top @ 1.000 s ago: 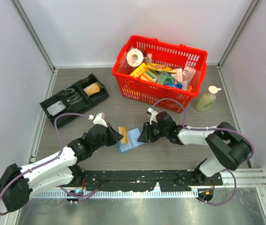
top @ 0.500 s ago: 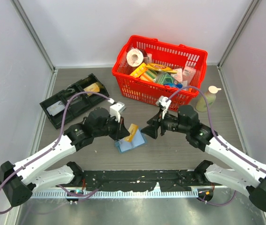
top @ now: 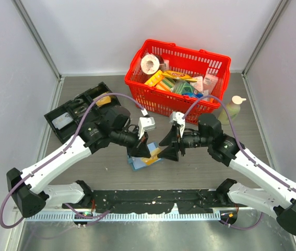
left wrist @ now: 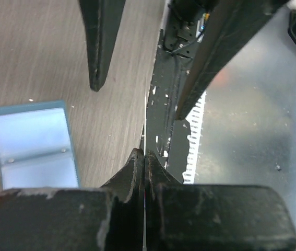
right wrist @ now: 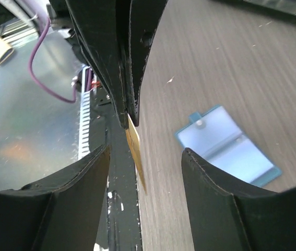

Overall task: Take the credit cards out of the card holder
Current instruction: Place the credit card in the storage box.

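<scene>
1. Up top: left gripper [top: 142, 150] is pinched shut on the orange card [top: 151, 158], high above the card holder [top: 135, 165]. Right gripper [top: 165, 148] is spread wide beside it.
2. Left wrist: fingers are pressed tight together, and the holder lies open on the table [top: 111, 172].
3. Right wrist: the card hangs ahead of the spread fingers. Looks like a handover to me, so the right needs to close squarely on the card's free end.

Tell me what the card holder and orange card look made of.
The card holder looks like soft blue vinyl or plastic: glossy clear pockets catch light. The orange card seems thin stiff plastic: it juts straight though pinched at one end.
</scene>
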